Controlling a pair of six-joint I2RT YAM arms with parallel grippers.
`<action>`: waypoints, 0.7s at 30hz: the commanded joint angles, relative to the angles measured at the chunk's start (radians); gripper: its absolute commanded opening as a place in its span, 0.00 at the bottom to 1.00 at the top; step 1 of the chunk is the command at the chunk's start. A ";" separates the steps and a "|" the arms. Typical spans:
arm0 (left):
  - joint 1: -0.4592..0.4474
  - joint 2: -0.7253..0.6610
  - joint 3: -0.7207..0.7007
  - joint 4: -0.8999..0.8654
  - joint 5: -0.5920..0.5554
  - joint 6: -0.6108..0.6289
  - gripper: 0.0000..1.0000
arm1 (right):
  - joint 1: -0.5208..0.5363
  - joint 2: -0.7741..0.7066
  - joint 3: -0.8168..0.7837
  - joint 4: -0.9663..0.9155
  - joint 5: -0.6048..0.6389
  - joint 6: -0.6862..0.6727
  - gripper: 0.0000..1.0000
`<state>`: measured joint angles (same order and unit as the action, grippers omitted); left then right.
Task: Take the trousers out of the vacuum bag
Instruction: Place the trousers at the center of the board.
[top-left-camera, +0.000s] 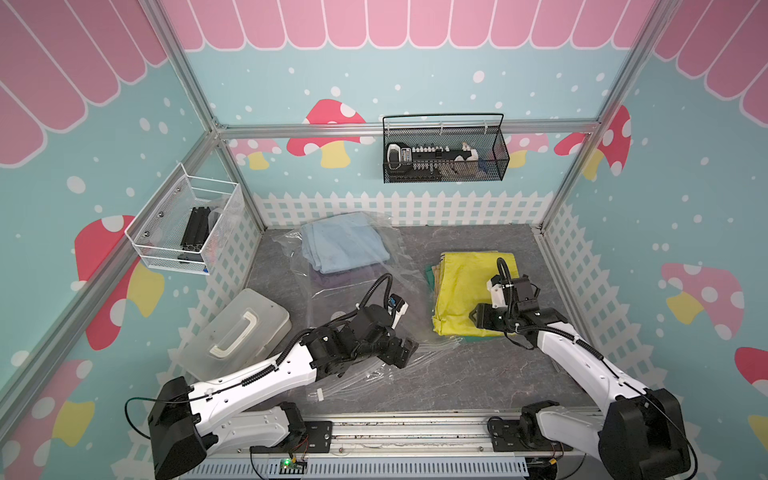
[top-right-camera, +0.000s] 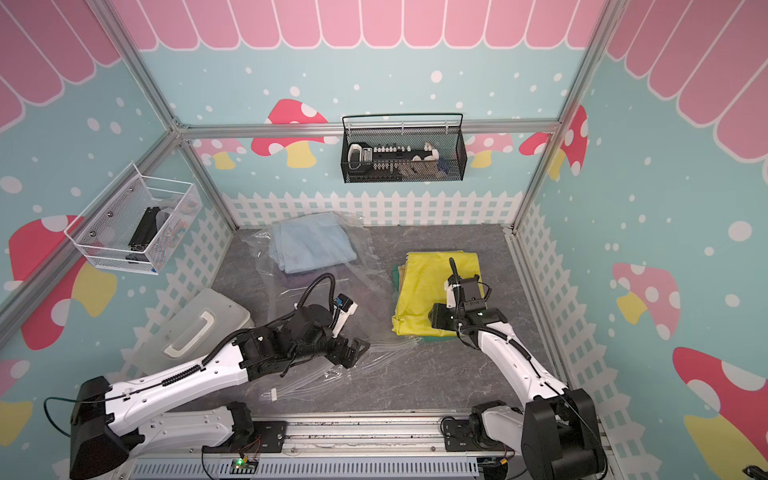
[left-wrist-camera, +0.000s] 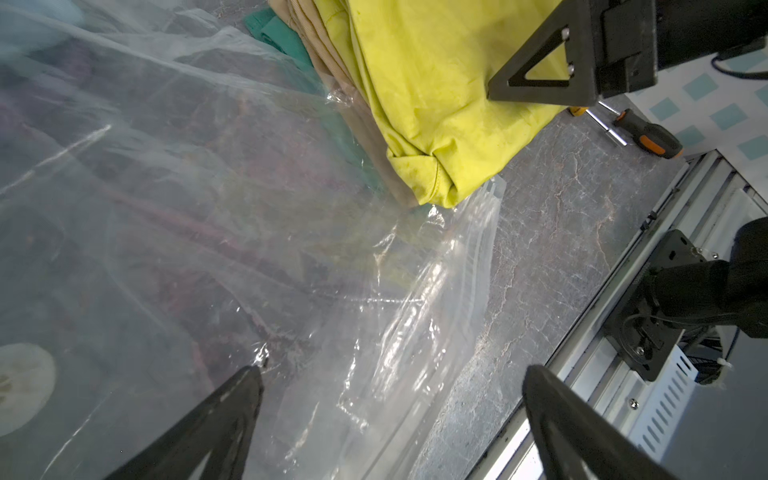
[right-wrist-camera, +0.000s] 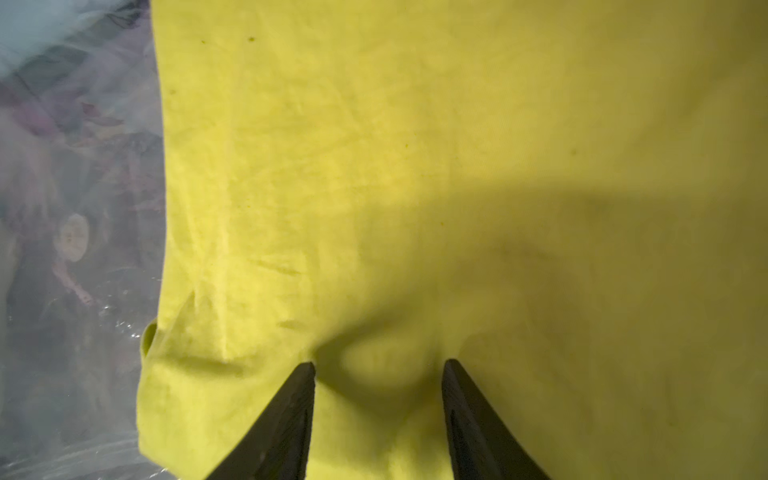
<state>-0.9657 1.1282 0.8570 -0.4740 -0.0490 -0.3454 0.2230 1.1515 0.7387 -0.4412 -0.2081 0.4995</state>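
Grey tabletop (top-left-camera: 478, 374), right edge — right gripper (right-wrist-camera: 376, 368) hovers over the yellow trousers (top-left-camera: 465, 282); left gripper (left-wrist-camera: 390, 374), wide open, should hold the bag (left-wrist-camera: 374, 291) down.

On the table (top-left-camera: 478, 374), a clear crinkly plastic vacuum bag (top-left-camera: 353, 291) lies left of centre, light blue folded trousers (top-left-camera: 343, 245) inside its far end. Just right, yellow folded trousers (top-left-camera: 461, 286) top a stack, under my right end effector (right-wrist-camera: 379, 363).

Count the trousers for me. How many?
5. Light blue and purple lie inside the vacuum bag; yellow, tan and green are stacked outside. More may be hidden.
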 joint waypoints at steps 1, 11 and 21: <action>-0.004 -0.031 -0.013 0.002 -0.018 -0.013 0.98 | 0.004 -0.032 0.072 0.008 -0.007 -0.029 0.56; -0.004 -0.084 -0.011 -0.127 -0.140 -0.033 0.98 | 0.004 0.315 0.435 -0.046 0.270 -0.067 0.69; -0.007 -0.181 -0.028 -0.192 -0.174 -0.064 0.99 | 0.005 0.688 0.675 -0.062 0.398 -0.125 0.79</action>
<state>-0.9665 0.9779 0.8452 -0.6262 -0.1818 -0.3824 0.2234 1.7828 1.3735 -0.4793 0.1444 0.4065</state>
